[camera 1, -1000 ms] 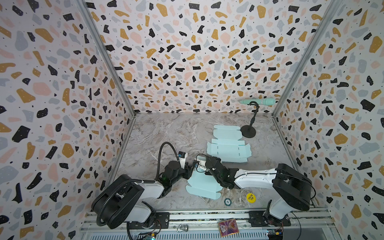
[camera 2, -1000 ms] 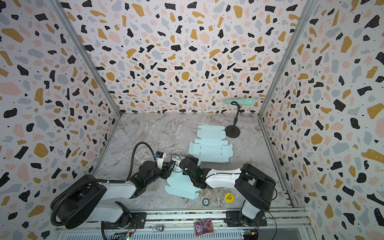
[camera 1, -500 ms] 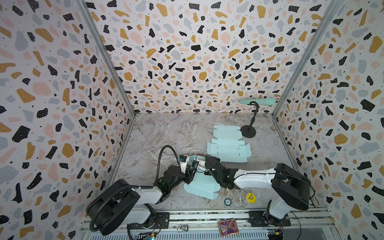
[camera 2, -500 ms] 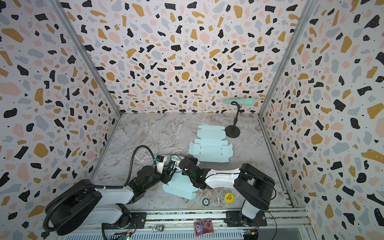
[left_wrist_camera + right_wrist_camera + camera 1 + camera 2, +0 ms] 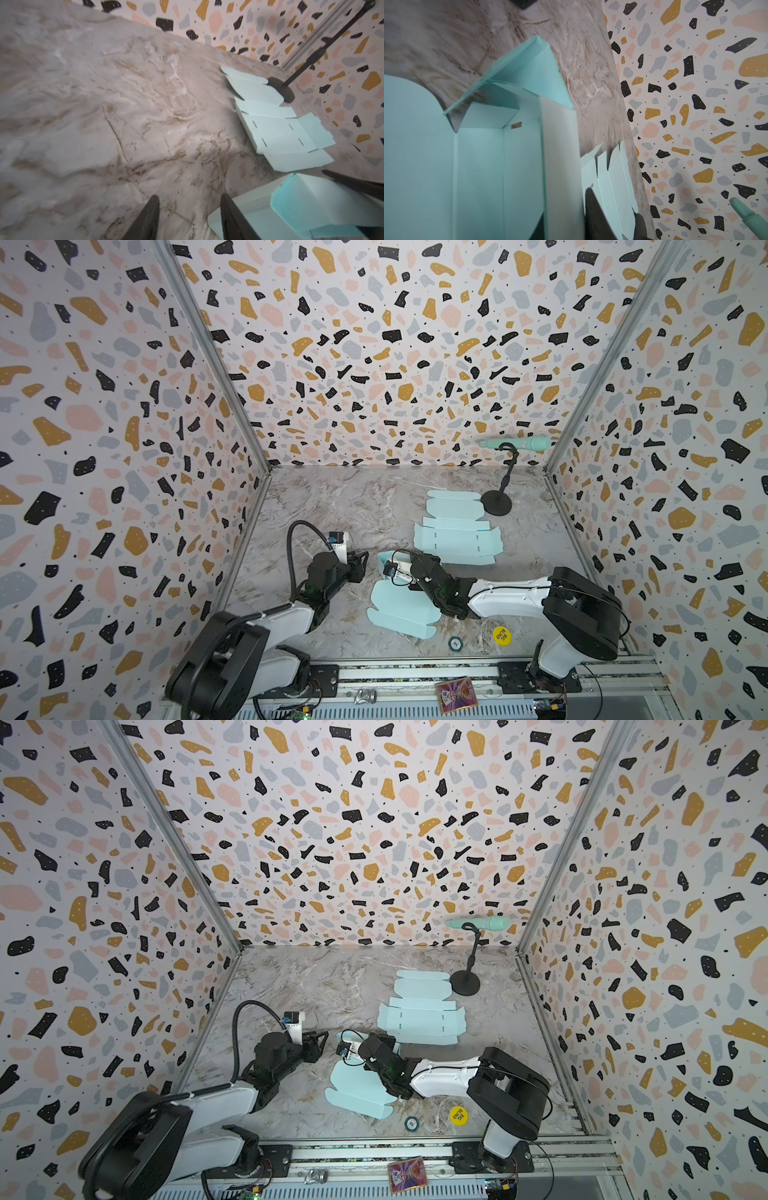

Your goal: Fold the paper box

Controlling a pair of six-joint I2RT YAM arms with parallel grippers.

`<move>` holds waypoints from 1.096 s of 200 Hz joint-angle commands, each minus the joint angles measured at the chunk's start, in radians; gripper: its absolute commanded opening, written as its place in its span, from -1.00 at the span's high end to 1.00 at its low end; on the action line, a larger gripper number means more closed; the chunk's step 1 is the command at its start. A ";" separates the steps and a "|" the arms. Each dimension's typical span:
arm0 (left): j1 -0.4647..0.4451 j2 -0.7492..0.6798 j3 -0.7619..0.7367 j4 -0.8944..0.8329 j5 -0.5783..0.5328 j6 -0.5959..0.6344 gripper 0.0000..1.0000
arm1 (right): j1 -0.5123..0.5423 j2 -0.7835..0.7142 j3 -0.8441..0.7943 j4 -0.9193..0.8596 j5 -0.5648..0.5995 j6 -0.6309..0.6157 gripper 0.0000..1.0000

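In both top views the right gripper [image 5: 395, 574] is pinching a raised wall of the half-formed paper box [image 5: 401, 612]. The box's broad lid panel [image 5: 405, 620] is lying flat on the table [image 5: 353, 506], on the near side of those fingers. The left gripper [image 5: 360, 562] is hovering just beside the box's raised end, opposite the right fingers, spread and empty. I judge it is placed to push a flap in while the other arm is steadying the work. Flat spare blanks [image 5: 457, 539] are lying beyond both grippers, near a black stand [image 5: 496, 502].

In the left wrist view the two dark fingers [image 5: 146, 216] are standing apart with bare table between them. The box is sitting just off one fingertip, apparently not touching it.

In the right wrist view one finger [image 5: 598, 216] is pressing against the outer face of the upright pale wall [image 5: 562, 166]. The other is mostly hidden behind it, so the grip reads as clamped on that wall, holding it upright. Ahead of the fingertips an end flap [image 5: 525, 68] is leaning half-folded over the box's open inside.
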 commanded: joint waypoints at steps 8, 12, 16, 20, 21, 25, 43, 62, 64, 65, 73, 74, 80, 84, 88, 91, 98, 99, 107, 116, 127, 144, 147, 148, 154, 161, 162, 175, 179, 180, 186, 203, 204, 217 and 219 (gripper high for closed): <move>-0.030 0.092 0.057 0.068 0.106 0.046 0.00 | 0.000 0.017 -0.018 -0.069 -0.042 0.018 0.55; -0.040 0.096 0.063 0.063 0.104 0.052 0.00 | 0.002 0.019 -0.018 -0.069 -0.039 0.018 0.55; -0.050 0.101 0.066 0.056 0.103 0.054 -0.01 | 0.001 0.022 -0.017 -0.069 -0.038 0.017 0.55; -0.060 0.105 0.068 0.055 0.102 0.057 -0.01 | 0.001 0.025 -0.017 -0.068 -0.036 0.015 0.55; -0.063 0.106 0.069 0.056 0.102 0.058 -0.01 | 0.001 0.027 -0.017 -0.068 -0.035 0.016 0.55; -0.073 0.108 0.069 0.060 0.102 0.058 -0.01 | 0.002 0.029 -0.015 -0.068 -0.033 0.015 0.55; -0.108 0.117 0.053 0.096 0.099 0.048 -0.02 | 0.002 0.040 -0.012 -0.063 -0.028 0.011 0.54; -0.145 0.124 0.032 0.131 0.096 0.041 -0.02 | 0.001 0.046 -0.009 -0.062 -0.032 0.006 0.54; -0.148 0.126 0.031 0.132 0.094 0.041 -0.03 | 0.002 0.047 -0.008 -0.061 -0.032 0.007 0.54; -0.150 0.125 0.029 0.133 0.094 0.041 -0.03 | 0.001 0.047 -0.007 -0.061 -0.032 0.006 0.54; -0.164 0.131 0.025 0.136 0.089 0.046 -0.03 | 0.002 0.049 -0.006 -0.061 -0.034 0.005 0.54; -0.166 0.132 0.024 0.137 0.088 0.047 -0.03 | 0.001 0.049 -0.006 -0.061 -0.034 0.005 0.54; -0.176 0.136 0.020 0.141 0.084 0.047 -0.03 | 0.001 0.051 -0.005 -0.060 -0.034 0.004 0.54; -0.183 0.138 0.019 0.141 0.078 0.049 -0.03 | 0.001 0.053 -0.004 -0.062 -0.034 0.003 0.54; -0.190 0.136 0.017 0.137 0.071 0.049 -0.03 | 0.001 0.052 -0.004 -0.062 -0.034 0.005 0.54; -0.194 0.137 0.015 0.136 0.064 0.048 -0.03 | 0.001 0.054 -0.005 -0.063 -0.034 0.004 0.54; -0.206 0.131 0.009 0.139 0.053 0.046 -0.03 | 0.001 0.054 -0.003 -0.063 -0.035 0.005 0.54; -0.208 0.129 0.007 0.139 0.052 0.046 -0.03 | 0.001 0.054 -0.003 -0.063 -0.036 0.005 0.54; -0.224 0.117 -0.007 0.153 0.039 0.042 -0.03 | 0.003 0.054 -0.003 -0.066 -0.037 0.005 0.54; -0.238 0.103 -0.024 0.168 0.023 0.040 -0.03 | 0.004 0.054 -0.003 -0.067 -0.039 0.005 0.54; -0.257 0.094 -0.044 0.193 0.005 0.041 -0.04 | 0.006 0.056 -0.003 -0.068 -0.041 0.005 0.54; -0.292 0.105 -0.055 0.231 -0.017 0.056 -0.04 | 0.013 0.062 0.000 -0.069 -0.044 0.003 0.54; -0.297 0.109 -0.054 0.236 -0.018 0.058 -0.04 | 0.014 0.062 0.000 -0.069 -0.044 0.004 0.54; -0.298 0.110 -0.054 0.238 -0.019 0.058 -0.04 | 0.014 0.062 0.000 -0.069 -0.044 0.005 0.54; -0.301 0.118 -0.054 0.253 -0.018 0.058 -0.04 | 0.018 0.065 0.000 -0.069 -0.046 0.005 0.54; -0.306 0.129 -0.058 0.284 -0.012 0.056 -0.04 | 0.021 0.067 0.000 -0.072 -0.046 0.007 0.54; -0.306 0.129 -0.060 0.289 -0.012 0.056 -0.04 | 0.021 0.067 0.000 -0.072 -0.046 0.006 0.54; -0.309 0.141 -0.075 0.342 -0.002 0.054 -0.04 | 0.026 0.067 -0.002 -0.079 -0.046 0.009 0.54; -0.309 0.142 -0.077 0.349 -0.002 0.055 -0.04 | 0.025 0.066 -0.005 -0.080 -0.046 0.010 0.54; -0.309 0.142 -0.077 0.349 -0.002 0.055 -0.04 | 0.026 0.066 -0.005 -0.079 -0.046 0.010 0.54; -0.310 0.143 -0.080 0.354 -0.006 0.062 -0.04 | 0.027 0.064 -0.007 -0.079 -0.046 0.011 0.54; -0.312 0.139 -0.087 0.372 -0.011 0.064 -0.04 | 0.029 0.059 -0.008 -0.081 -0.057 0.013 0.54; -0.312 0.138 -0.088 0.373 -0.010 0.064 -0.04 | 0.029 0.058 -0.008 -0.081 -0.057 0.013 0.54; -0.318 0.126 -0.104 0.392 -0.012 0.060 -0.04 | 0.032 0.059 -0.009 -0.082 -0.056 0.014 0.54; -0.318 0.122 -0.106 0.392 -0.014 0.061 -0.04 | 0.032 0.059 -0.010 -0.083 -0.055 0.013 0.54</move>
